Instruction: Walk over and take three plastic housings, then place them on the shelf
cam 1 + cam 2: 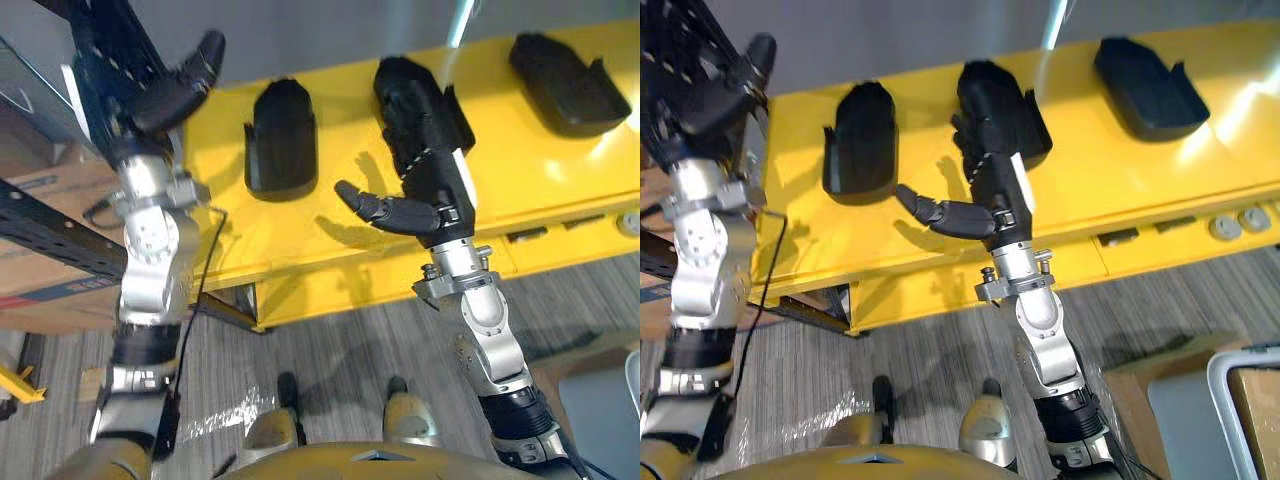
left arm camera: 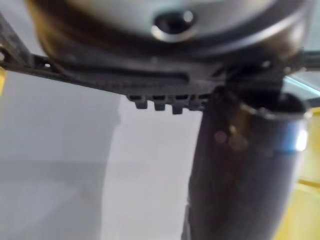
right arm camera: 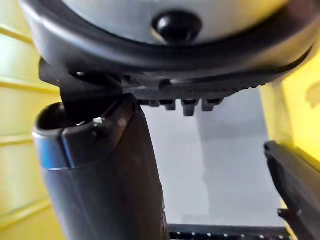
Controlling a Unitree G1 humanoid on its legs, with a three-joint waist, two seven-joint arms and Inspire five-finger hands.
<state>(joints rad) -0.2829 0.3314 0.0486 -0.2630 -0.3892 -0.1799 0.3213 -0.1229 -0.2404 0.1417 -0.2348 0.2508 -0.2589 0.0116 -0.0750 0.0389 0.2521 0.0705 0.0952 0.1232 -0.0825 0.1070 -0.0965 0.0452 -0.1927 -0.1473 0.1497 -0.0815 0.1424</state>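
Note:
Three black plastic housings lie in a row on the yellow table (image 1: 230, 220): a left one (image 1: 281, 135), a middle one (image 1: 398, 76) and a right one (image 1: 565, 80). My right hand (image 1: 430, 170) is in the air above and in front of the middle housing, open, with straight fingers pointing forward and the thumb (image 1: 375, 208) spread out to the side. An edge of a housing (image 3: 295, 175) shows past the thumb in the right wrist view. My left hand (image 1: 150, 95) is raised off the table's left end, open and holding nothing.
A grey wall runs behind the table. A black rack (image 1: 45, 230) and cardboard boxes stand at the left. At the lower right on the carpet is a cardboard box (image 1: 1250, 400). Round things lie on the lower shelf, below the table's front edge.

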